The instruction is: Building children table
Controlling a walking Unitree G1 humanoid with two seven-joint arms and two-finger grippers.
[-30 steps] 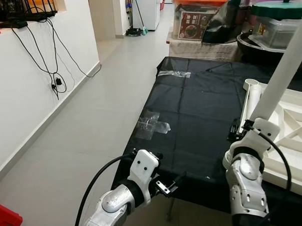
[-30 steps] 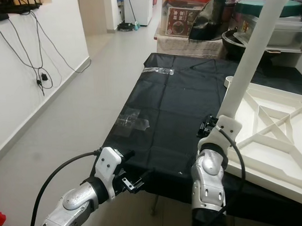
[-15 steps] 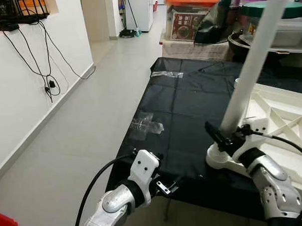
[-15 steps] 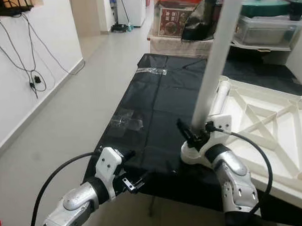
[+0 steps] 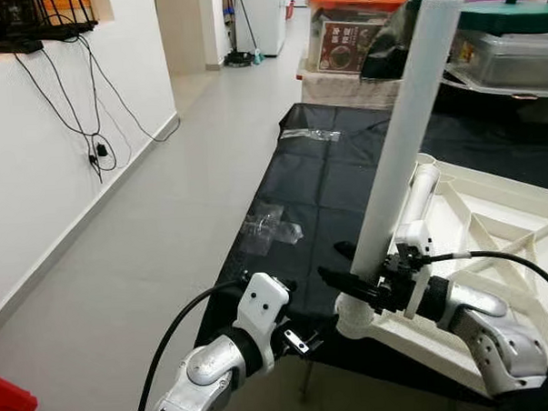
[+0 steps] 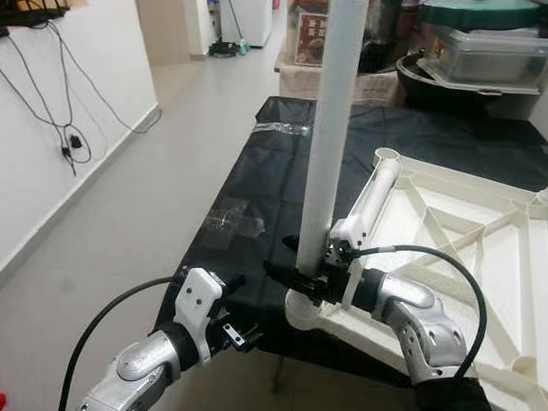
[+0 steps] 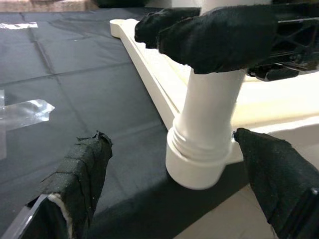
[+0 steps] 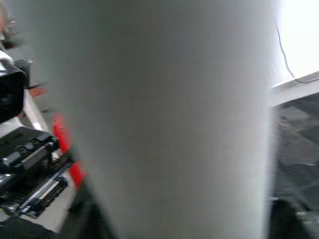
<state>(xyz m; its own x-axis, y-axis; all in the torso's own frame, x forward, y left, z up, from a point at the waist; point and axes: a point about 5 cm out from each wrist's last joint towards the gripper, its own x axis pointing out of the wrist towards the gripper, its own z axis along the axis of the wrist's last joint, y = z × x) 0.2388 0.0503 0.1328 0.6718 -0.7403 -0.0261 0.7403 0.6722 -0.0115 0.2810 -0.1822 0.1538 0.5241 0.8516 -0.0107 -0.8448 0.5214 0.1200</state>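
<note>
At the near edge of the bench draped in black plastic sheeting (image 5: 345,175), the build looks early to middling. The white plastic children's table top (image 6: 494,250) lies upside down with its ribbed underside showing, and one long white tubular table leg (image 5: 403,136) stands nearly upright in the corner socket (image 7: 199,162) nearest the robot. In the left wrist view the threaded foot of that leg sits in the socket collar, though whether it is fully seated I cannot tell. A second white tubular leg (image 6: 375,196) lies flat along the top's left rim, not yet mounted, so at least that one is left to fit (the far corners are too cut off to judge), and the table would then need turning over.

Going from the left: the left gripper (image 5: 309,339) hangs low beside the bench edge, its cloth-wrapped black fingers (image 7: 82,172) spread wide and holding nothing, aimed at the socket from just beside it.

Further right, the right gripper (image 5: 364,283) has its fingers (image 7: 219,40) round the standing leg just above the socket, swinging round it to screw it in.
</note>
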